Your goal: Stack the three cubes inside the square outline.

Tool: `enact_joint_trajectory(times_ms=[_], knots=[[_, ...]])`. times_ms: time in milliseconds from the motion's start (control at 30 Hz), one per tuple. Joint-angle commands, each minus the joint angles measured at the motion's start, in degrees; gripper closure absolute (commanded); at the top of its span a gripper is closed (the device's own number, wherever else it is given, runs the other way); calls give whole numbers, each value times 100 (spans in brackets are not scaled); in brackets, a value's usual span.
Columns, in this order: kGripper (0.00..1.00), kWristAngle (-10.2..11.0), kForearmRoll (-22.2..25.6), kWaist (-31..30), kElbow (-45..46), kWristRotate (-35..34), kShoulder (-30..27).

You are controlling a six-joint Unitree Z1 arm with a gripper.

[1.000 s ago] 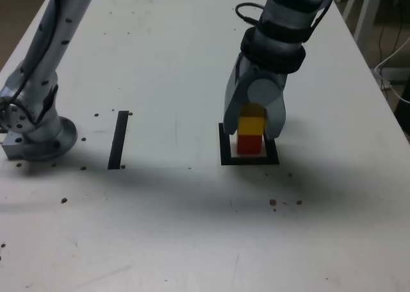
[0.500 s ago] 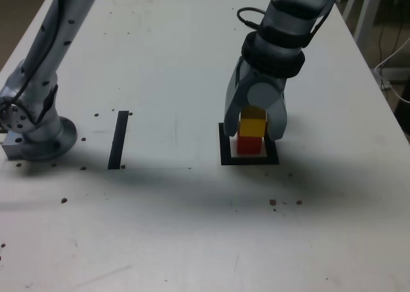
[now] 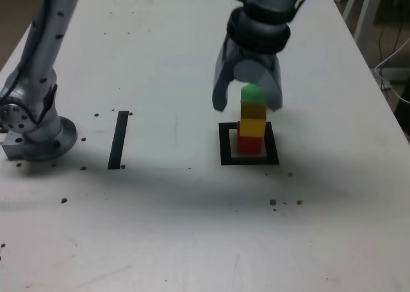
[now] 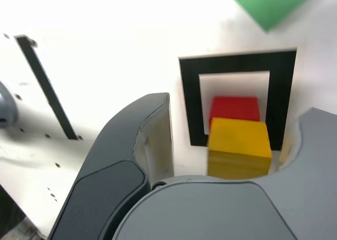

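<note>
Right of centre in the exterior view, red cube and yellow cube form an upright column inside the square outline (image 3: 224, 145); the green cube is on the table behind it. They look light, rigid and smooth; side faces suit gripping. Behind, the gripper (image 3: 247, 103) hangs with jaws apart, holding nothing.

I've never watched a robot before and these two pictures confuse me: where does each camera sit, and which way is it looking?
Exterior view: off the arm, above the white table, looking down at the small yellow cube and red cube stacked inside the thick black square outline, the green cube outside it; the grey arm base and the open hand show.
Wrist view: on the wrist, looking down past the hand's grey fingers.
Shared: the stack, the outline, the straight black strip, the hand.
</note>
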Motion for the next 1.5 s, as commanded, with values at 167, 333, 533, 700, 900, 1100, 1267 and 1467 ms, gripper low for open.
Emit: enact_joint_trajectory(times_ms=[167, 333, 533, 700, 900, 1100, 1267, 1467], knots=[[1, 357, 73, 265, 125, 180, -337], [1, 382, 39, 485, 109, 408, -294], [0, 380, -13, 629, 7, 864, -133], [0, 468, -125, 712, -7, 1549, 15], [0, 576, -424, 751, 33, 2534, 50], [0, 628, -678, 878, 135, 3202, 68], [0, 647, -862, 1000, 234, 3516, 156], [1, 707, -1012, 1034, 269, 3643, 371]])
